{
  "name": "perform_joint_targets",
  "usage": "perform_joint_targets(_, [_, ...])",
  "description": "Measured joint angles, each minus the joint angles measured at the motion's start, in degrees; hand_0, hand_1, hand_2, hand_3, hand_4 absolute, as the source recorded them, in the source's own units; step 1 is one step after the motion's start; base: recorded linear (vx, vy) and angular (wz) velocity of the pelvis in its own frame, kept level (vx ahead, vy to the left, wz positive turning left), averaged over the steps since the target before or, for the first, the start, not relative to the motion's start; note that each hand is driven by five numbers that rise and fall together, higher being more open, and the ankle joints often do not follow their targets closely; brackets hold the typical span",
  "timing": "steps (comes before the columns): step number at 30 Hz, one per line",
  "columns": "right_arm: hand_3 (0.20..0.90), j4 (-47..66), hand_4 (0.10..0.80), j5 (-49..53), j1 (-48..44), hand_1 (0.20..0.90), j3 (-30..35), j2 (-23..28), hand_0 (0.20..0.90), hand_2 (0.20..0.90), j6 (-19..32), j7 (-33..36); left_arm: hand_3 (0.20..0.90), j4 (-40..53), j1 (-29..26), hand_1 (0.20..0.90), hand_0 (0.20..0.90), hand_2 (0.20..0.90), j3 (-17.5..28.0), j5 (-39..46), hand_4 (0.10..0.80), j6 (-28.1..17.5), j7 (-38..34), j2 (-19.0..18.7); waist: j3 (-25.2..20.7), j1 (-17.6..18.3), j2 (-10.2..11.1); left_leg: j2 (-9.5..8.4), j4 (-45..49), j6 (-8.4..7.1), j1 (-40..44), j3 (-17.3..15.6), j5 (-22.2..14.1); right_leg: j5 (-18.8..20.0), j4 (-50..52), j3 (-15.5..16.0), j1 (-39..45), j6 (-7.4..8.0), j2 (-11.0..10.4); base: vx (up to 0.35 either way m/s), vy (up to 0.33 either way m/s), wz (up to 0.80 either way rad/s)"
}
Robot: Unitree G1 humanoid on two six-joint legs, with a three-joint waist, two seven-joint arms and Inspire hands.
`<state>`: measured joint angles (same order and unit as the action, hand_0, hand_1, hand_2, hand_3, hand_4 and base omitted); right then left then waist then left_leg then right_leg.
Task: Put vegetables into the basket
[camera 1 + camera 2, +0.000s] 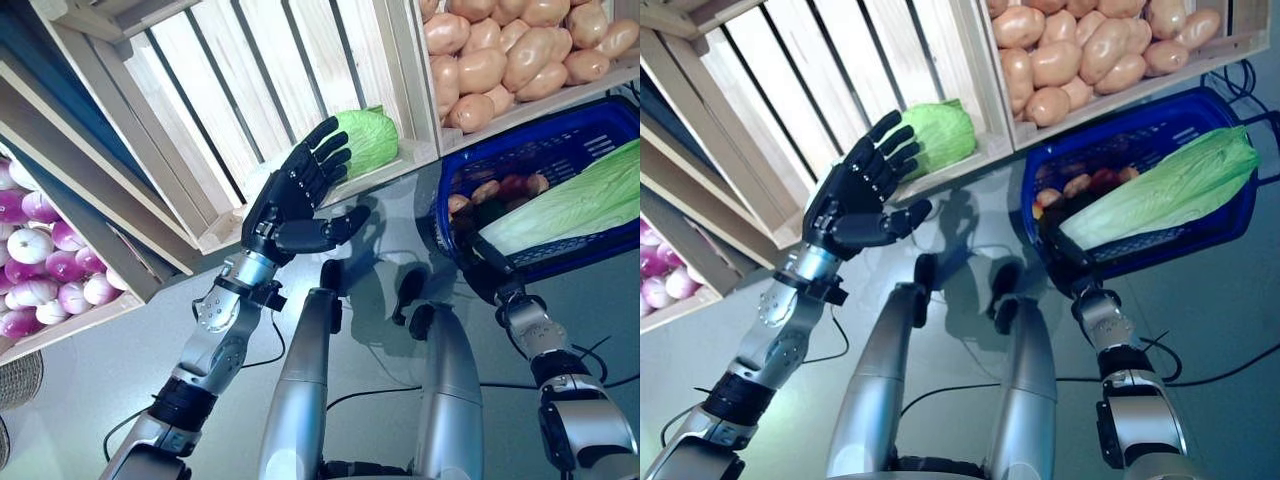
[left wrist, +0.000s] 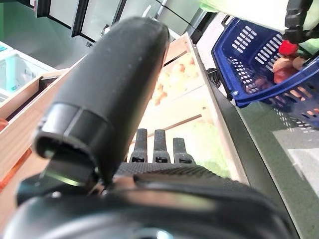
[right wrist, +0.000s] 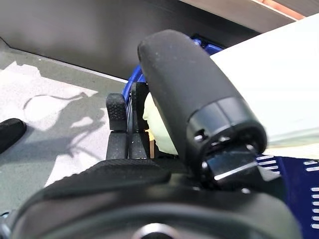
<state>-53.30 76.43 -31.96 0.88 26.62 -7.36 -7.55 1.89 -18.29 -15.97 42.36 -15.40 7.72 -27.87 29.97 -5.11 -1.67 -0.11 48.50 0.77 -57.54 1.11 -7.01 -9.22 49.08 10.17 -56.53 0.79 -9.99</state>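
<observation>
A round green cabbage [image 1: 368, 138] lies in the lower corner of an otherwise empty wooden crate [image 1: 250, 80]. My left hand [image 1: 295, 195] is open, its straight fingers [image 2: 154, 147] reaching up to the cabbage's near side without closing on it. The blue basket [image 1: 545, 150] sits to the right, with a long napa cabbage [image 1: 580, 205] across it and several potatoes and reddish vegetables underneath. My right hand [image 1: 487, 268] is at the basket's near corner, and its fingers [image 3: 118, 129] are curled over the blue rim.
A crate of potatoes [image 1: 510, 50] stands above the basket. A crate of purple onions [image 1: 40, 260] is at the far left. The crates' wooden slats and edges surround my left hand. Grey floor lies below.
</observation>
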Motion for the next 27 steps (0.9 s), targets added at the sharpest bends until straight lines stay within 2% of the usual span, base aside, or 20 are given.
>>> perform_joint_targets(11, [0.300,0.36,0.400,0.54,0.15,0.300,0.02,0.34,0.300,0.300,0.02,2.61,0.900,0.00,0.04,0.900,0.900,0.900,0.08,0.07,0.800,0.17,0.19,-2.21,0.02,-0.36,0.11,0.06,-0.69,0.02,0.88,-0.03,-0.13,-0.07,-1.29,-0.03,1.13,0.37,0.28,0.034,-0.051,-0.01])
perform_joint_targets(25, [0.300,-0.92,0.400,0.75,-4.03,0.300,0.16,1.45,0.300,0.300,-1.73,10.33,0.900,0.00,-0.11,0.900,0.900,0.900,0.30,0.72,0.800,2.18,1.61,-2.33,0.05,-0.40,0.34,0.08,-1.29,0.32,1.11,-0.59,-0.25,0.07,-1.93,-0.21,1.27,0.58,0.15,0.007,-0.011,0.00])
perform_joint_targets(26, [0.564,-0.92,0.576,0.74,-4.31,0.564,0.16,1.55,0.564,0.564,-1.73,10.90,0.900,0.00,-0.09,0.900,0.900,0.900,0.30,0.73,0.800,2.18,1.61,-2.40,0.05,-0.43,0.34,0.08,-1.19,0.25,1.13,-0.59,-0.28,0.08,-1.83,-0.23,1.27,0.57,0.12,0.000,0.000,0.00])
perform_joint_targets(27, [0.900,-0.92,0.800,0.74,-4.49,0.900,0.16,1.71,0.900,0.900,-1.73,11.07,0.900,0.00,-0.06,0.900,0.900,0.900,0.30,0.76,0.800,2.18,1.61,-2.42,0.05,-0.44,0.34,0.08,-1.14,0.25,1.13,-0.59,-0.27,0.08,-1.76,-0.23,1.27,0.57,0.09,0.000,0.000,0.00])
